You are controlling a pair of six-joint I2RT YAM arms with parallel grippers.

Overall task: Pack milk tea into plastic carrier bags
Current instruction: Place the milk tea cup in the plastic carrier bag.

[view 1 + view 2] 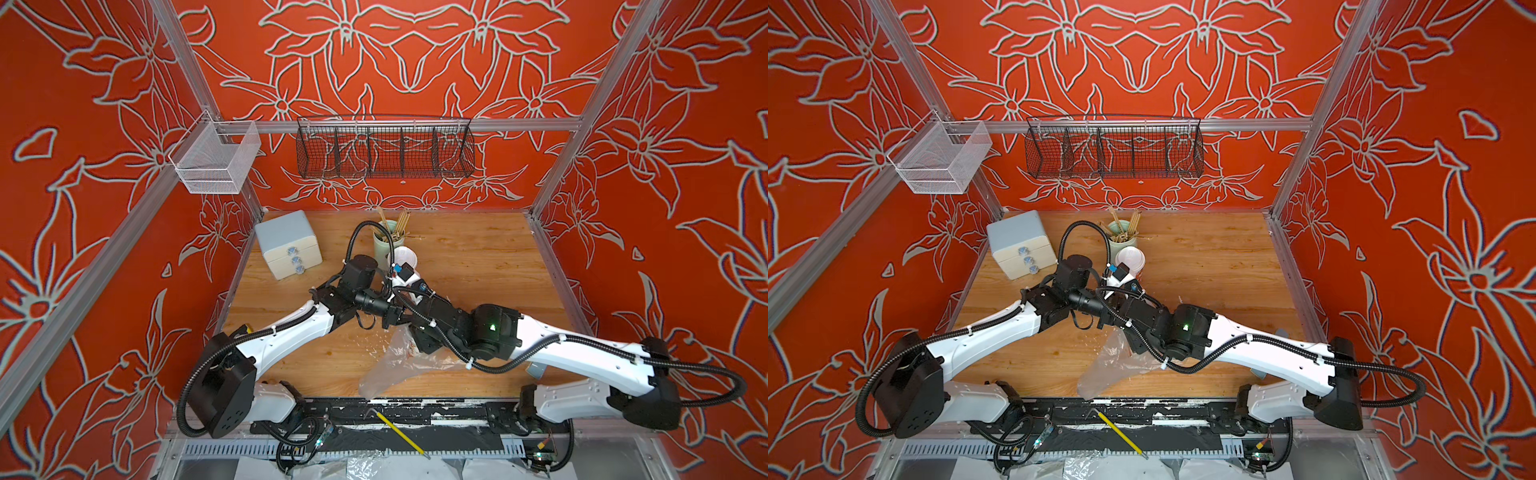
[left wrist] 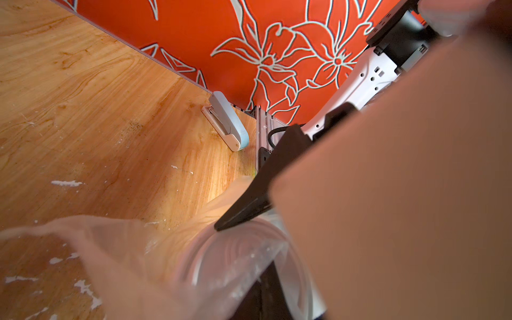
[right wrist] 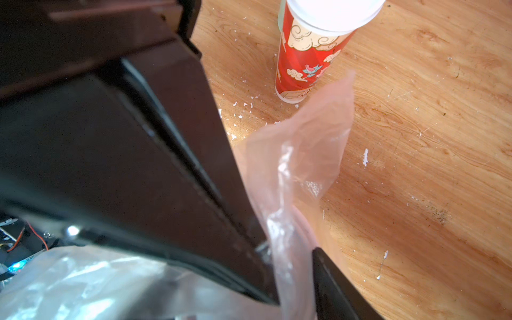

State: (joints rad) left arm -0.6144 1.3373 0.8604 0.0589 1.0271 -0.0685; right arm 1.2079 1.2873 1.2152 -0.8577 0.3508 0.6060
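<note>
item: milk tea packing; status judged part-way, one cup in the bag. top views: left arm (image 1: 291,332) and right arm (image 1: 582,353) meet over the middle of the counter (image 1: 478,257). the plastic bag (image 1: 386,370), clear and crinkled, lies toward the front edge with its upper end hidden beneath the two wrists. the left claw (image 1: 392,320) sits at that upper end, closed tight, and is judged to be pinching the film. the red cup (image 1: 1130,258) stands upright outside the bag, white dome lid up, just beside the green stick holder (image 1: 1121,237). the second cup cannot be made out here. left wrist view: bag film rises close to the lens with a round pale rim showing through it. a broad blurred tan body fills one side, judged to be part of the right arm close to the lens. a black finger (image 2: 246,205) of the other arm lies along it. right wrist view: the right claw (image 3: 277,249) stands fairly wide, judged closed around the cup in the bag, though film and a dark arm hide the contact. a loose flap of bag stands between the claw and the red cup, which shows cream cloud print and a base flat on the counter. done: bag mouth raised, one cup in the bag. left: fetch the red cup, load it.
</note>
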